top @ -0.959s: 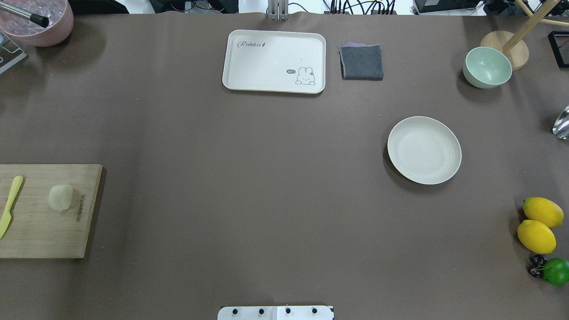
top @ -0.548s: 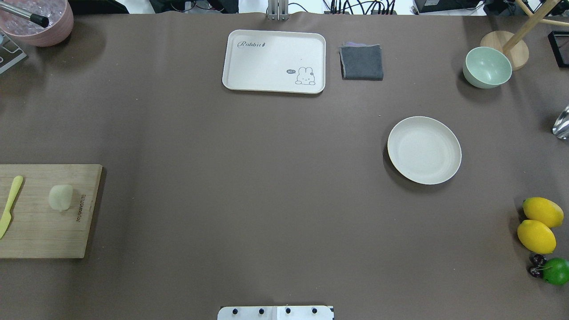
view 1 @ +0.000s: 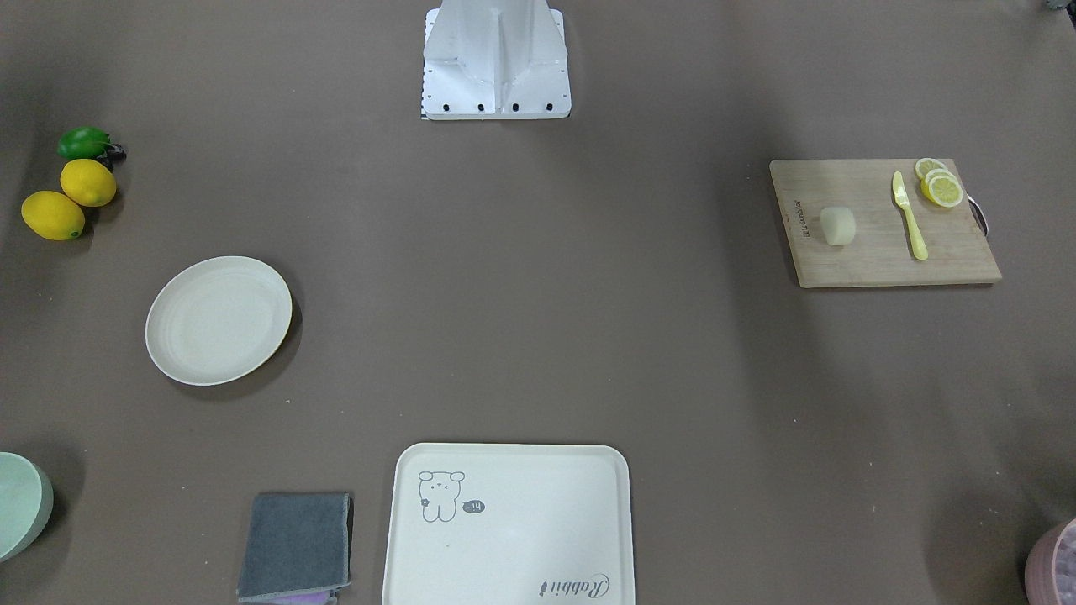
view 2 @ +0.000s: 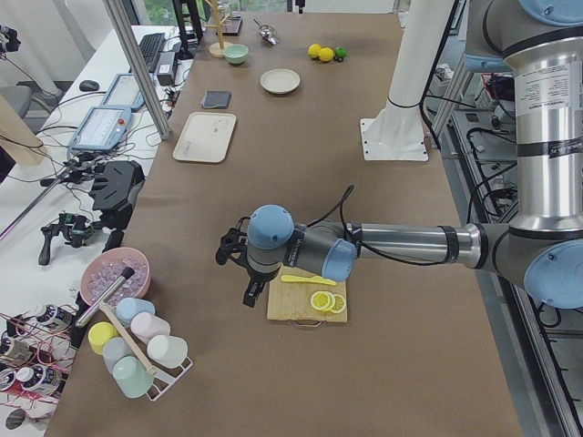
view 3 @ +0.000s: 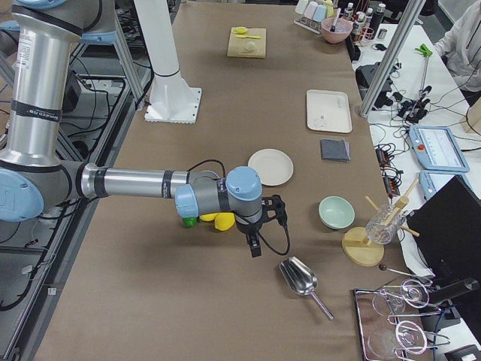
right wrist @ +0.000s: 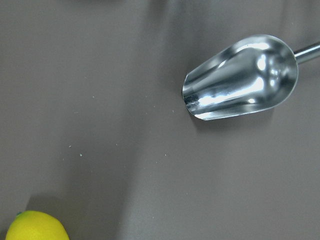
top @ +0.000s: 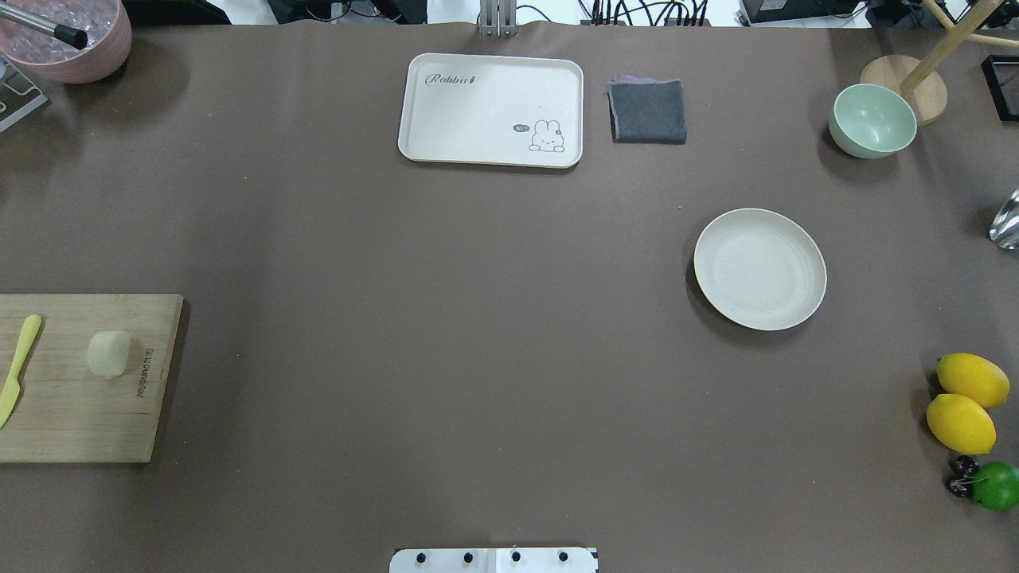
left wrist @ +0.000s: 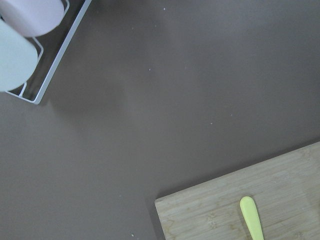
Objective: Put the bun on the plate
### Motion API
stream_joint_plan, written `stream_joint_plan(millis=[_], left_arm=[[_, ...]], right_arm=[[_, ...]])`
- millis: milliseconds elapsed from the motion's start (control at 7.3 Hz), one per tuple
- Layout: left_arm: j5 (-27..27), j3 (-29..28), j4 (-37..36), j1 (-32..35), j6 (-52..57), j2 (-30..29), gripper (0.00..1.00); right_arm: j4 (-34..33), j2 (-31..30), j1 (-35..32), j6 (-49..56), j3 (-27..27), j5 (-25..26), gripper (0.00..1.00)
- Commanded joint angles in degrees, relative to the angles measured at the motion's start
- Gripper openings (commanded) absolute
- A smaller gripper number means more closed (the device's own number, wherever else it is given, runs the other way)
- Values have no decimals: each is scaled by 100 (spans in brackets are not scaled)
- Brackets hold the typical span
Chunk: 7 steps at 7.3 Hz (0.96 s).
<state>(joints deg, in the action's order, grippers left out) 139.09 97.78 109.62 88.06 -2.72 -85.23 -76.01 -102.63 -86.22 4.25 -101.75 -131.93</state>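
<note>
- The table, covered in a plain brown sheet (top: 478,358), carries everything else.
- The left gripper (view 2: 252,297) hangs over the brown sheet just off the outer end of the board. Its jaws are wide open and hold nothing.
- The right gripper (view 3: 255,248) hangs beside the two whole yellow lemons (top: 960,422), with a shiny metal scoop (right wrist: 240,77) nearby. Its jaws are wide open too.
- The rectangular pale wooden chopping board (top: 72,430) lies on the robot's left.
- The rectangular cream tray with a drawn animal (top: 490,110) lies at the far edge.
- The round cream-white plate with a raised rim (top: 759,268) lies on the robot's right with nothing on it.
- The small pale cream bun (top: 108,352) sits on the board, beside a yellow plastic knife (top: 20,366) and well apart from the plate.
</note>
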Motion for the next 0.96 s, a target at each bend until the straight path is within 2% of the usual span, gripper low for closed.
stream_joint_plan(millis=[0,274,411,548,822], left_arm=[[310,-144,251,-8,-835,-465,98],[680,-74,549,-9,-844,-433,98],[794,-66,891,0,-810,-224,98],[813,-83,1564,0,-853,-118,98],[813,4,1808,-411,-888,-82,98]], right_arm=[[165,32,0,-213,-82,9,100],[201,50,9,-798,-309,-208,100],[479,50,165,-1629,-476,-419,100],[1004,41,593,-2586,-486,-369,100],[2075,50,1822,-4711,-486,164,98]])
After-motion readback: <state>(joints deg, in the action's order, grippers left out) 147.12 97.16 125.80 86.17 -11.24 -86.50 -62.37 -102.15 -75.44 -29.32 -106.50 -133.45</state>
